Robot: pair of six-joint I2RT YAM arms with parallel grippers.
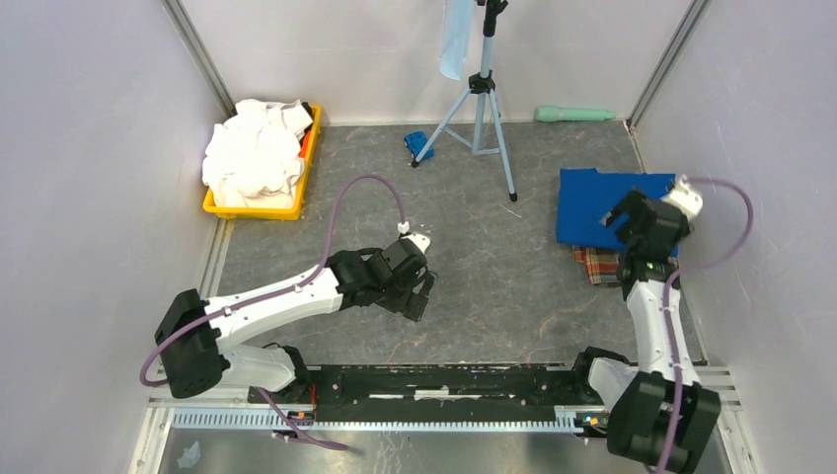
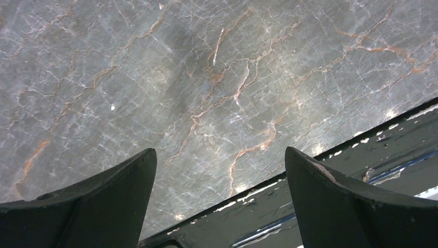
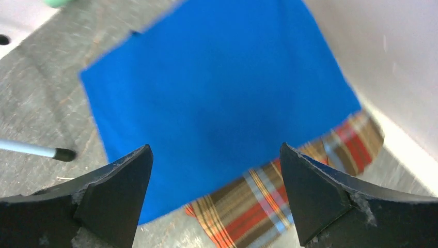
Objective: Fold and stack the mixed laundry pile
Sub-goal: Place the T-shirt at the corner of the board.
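Fingers (image 3: 116, 191) of the right gripper (image 3: 215, 152) stand spread wide with nothing between them, above the folded royal-blue T-shirt (image 3: 217, 88). Left gripper (image 2: 220, 152): jaws equally wide, empty, over bare marbled table (image 2: 155, 67) near the black base rail (image 2: 361, 150).

Pose: left arm reaches low from the near-left base toward table centre, wrist tilted down. Right arm rises nearly upright from the near-right base, wrist bent over the T-shirt's right side.

Hard to see: right arm covers the T-shirt's near-right corner in the top view. Plaid cloth (image 3: 268, 201) lies under the T-shirt's near edge, only 1 strip showing. Right wrist view is slightly blurred.

Task items: T-shirt and plaid at far right by the wall; white shirts (image 1: 252, 153) heaped in a yellow tray (image 1: 252, 210) at far left, well apart.

Surroundings: tripod (image 1: 484, 109) at the back with a pale-blue cloth (image 1: 456, 39) hanging, small bright-blue object (image 1: 417, 144) by 1 leg, green cylinder (image 1: 574, 114) along the back wall.
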